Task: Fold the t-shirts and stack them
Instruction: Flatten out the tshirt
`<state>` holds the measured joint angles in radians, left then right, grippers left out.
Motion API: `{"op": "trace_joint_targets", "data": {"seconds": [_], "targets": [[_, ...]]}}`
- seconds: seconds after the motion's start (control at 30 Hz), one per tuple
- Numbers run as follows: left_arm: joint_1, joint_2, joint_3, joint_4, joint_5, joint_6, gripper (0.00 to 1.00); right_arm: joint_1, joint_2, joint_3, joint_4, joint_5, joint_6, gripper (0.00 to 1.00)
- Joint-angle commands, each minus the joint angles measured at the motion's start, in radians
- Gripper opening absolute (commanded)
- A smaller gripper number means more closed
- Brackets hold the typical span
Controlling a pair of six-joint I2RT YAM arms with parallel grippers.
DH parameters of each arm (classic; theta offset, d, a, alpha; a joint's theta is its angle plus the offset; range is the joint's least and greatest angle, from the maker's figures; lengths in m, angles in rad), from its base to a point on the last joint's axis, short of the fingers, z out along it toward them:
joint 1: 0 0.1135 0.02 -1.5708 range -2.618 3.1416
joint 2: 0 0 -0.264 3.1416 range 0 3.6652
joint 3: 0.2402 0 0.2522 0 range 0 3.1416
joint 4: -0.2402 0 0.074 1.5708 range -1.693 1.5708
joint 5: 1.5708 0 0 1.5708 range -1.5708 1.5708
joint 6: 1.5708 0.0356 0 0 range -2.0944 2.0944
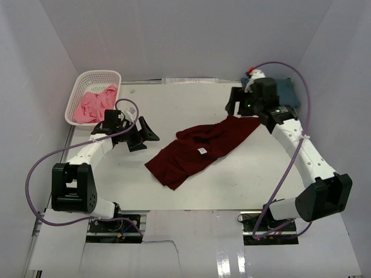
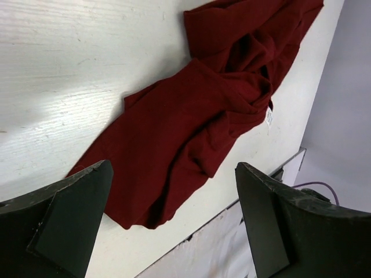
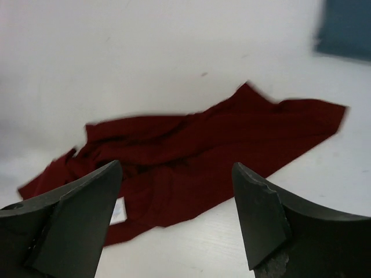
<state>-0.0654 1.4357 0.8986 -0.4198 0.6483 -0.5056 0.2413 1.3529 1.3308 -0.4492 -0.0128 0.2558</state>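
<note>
My left gripper (image 1: 142, 132) hangs spread wide and empty beside the crumpled maroon shirt (image 1: 197, 152) on the desk (image 1: 185, 104). My right gripper (image 1: 236, 106), likewise gaping and empty, sits near its far end.

maroon t-shirt (image 1: 200, 152): plain | pink t-shirt (image 1: 95, 105): plain | slate-blue t-shirt (image 1: 288, 90): plain | basket (image 1: 99, 74): white lattice

top: overhead, whole table (image 1: 191, 104) | wrists: low, close, oblique | shared: maroon t-shirt (image 1: 185, 157)
</note>
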Motion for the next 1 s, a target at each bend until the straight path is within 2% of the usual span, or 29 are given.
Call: {"op": "trace_joint_targets", "data": {"seconds": [0.0, 0.07, 0.13, 0.2, 0.33, 0.47, 0.67, 0.7, 0.83, 0.97], "targets": [[0.01, -0.011, 0.046, -0.016, -0.084, 0.004, 0.98, 0.227, 0.011, 0.042, -0.089, 0.005, -0.148, 0.82], [0.062, -0.012, 0.039, 0.004, -0.052, -0.048, 0.98, 0.295, 0.032, 0.053, -0.111, -0.038, -0.153, 0.81], [0.195, -0.014, -0.001, 0.084, 0.086, -0.098, 0.98, 0.367, 0.067, 0.048, -0.128, -0.116, -0.156, 0.8], [0.261, -0.017, -0.016, 0.125, 0.135, -0.158, 0.98, 0.442, 0.089, 0.027, -0.129, -0.15, -0.156, 0.73], [0.389, -0.055, -0.032, 0.136, 0.096, -0.198, 0.98, 0.596, 0.141, -0.016, -0.126, -0.203, -0.176, 0.71], [0.455, -0.098, -0.101, 0.215, 0.079, -0.28, 0.98, 0.733, 0.216, -0.022, -0.121, -0.182, -0.196, 0.71], [0.535, -0.075, -0.118, 0.263, 0.08, -0.347, 0.98, 0.884, 0.431, 0.163, -0.126, -0.087, -0.25, 0.67], [0.548, -0.067, -0.116, 0.266, 0.086, -0.347, 0.98, 0.894, 0.46, 0.163, -0.131, -0.072, -0.25, 0.66], [0.64, -0.04, -0.107, 0.28, 0.135, -0.347, 0.98, 0.934, 0.598, 0.339, -0.167, 0.01, -0.322, 0.65], [0.681, -0.046, -0.109, 0.3, 0.139, -0.358, 0.98, 0.961, 0.705, 0.459, -0.175, 0.085, -0.38, 0.65]]}}
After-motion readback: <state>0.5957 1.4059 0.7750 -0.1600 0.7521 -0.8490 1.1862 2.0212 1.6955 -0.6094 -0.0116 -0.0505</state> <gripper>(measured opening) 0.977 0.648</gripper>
